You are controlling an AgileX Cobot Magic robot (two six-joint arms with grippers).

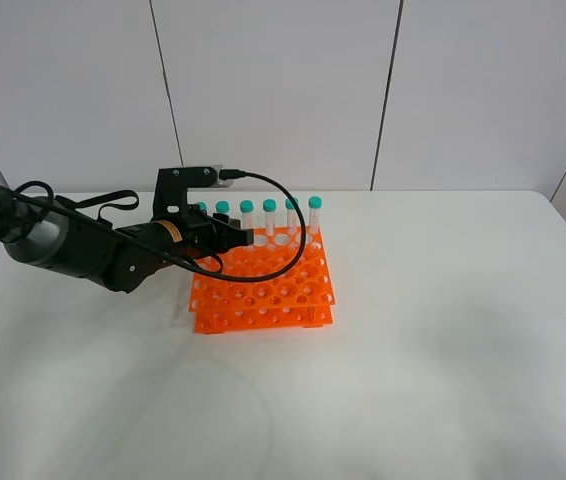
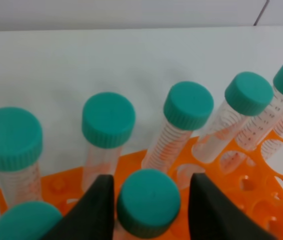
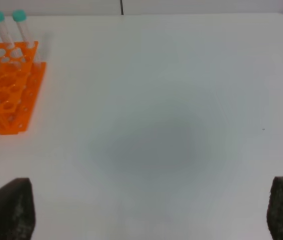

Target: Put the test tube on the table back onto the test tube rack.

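Observation:
The orange test tube rack (image 1: 263, 288) stands on the white table (image 1: 443, 330). Several teal-capped tubes (image 1: 269, 206) stand in its back row. My left gripper (image 1: 231, 238) hovers over the rack's back left part. In the left wrist view, the left gripper (image 2: 151, 200) has its dark fingers (image 2: 99, 210) on either side of the cap of an upright test tube (image 2: 149, 202) in the second row of the rack (image 2: 241, 175). The jaws stand slightly wider than the cap. My right gripper (image 3: 146, 220) is wide open and empty above bare table (image 3: 171, 100).
Another capped tube (image 2: 26, 222) stands next to the one between the jaws. The back-row tubes (image 2: 188, 105) rise just behind it. In the right wrist view the rack (image 3: 6, 85) lies far off to one side. A grey wall (image 1: 283, 90) runs behind the table.

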